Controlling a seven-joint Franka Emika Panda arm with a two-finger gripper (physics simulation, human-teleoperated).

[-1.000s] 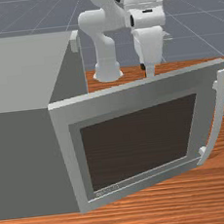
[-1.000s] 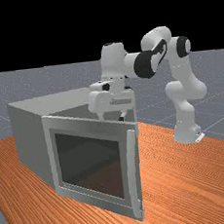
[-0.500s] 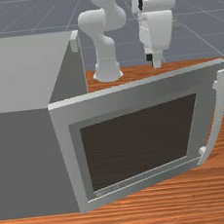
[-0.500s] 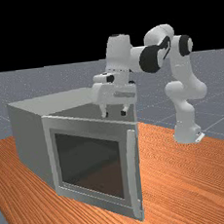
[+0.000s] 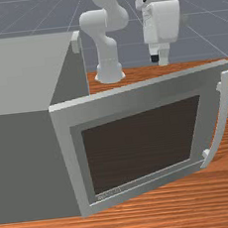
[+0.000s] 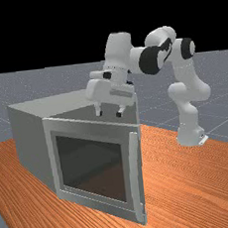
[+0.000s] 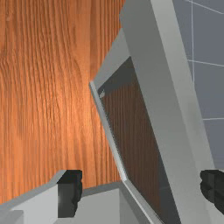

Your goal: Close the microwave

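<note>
My gripper is above the top edge of the microwave door, its two fingers well apart with nothing held. In the front view the gripper appears beyond the door, on the arm's side. The door stands wide open from the grey microwave, and its curved handle is at the free end, on the front view's right. From above, in the wrist view, the gripper has the door's thick top edge and its inner face between and past its fingers.
The microwave body is a large block on the far view's left. Wooden table surface lies around the door's free end, and the arm's base stands at the far view's right.
My hand has risen and moved toward the front view's right, tilting as it went; lately it shifted toward the far view's left. The door and the microwave have stayed put.
</note>
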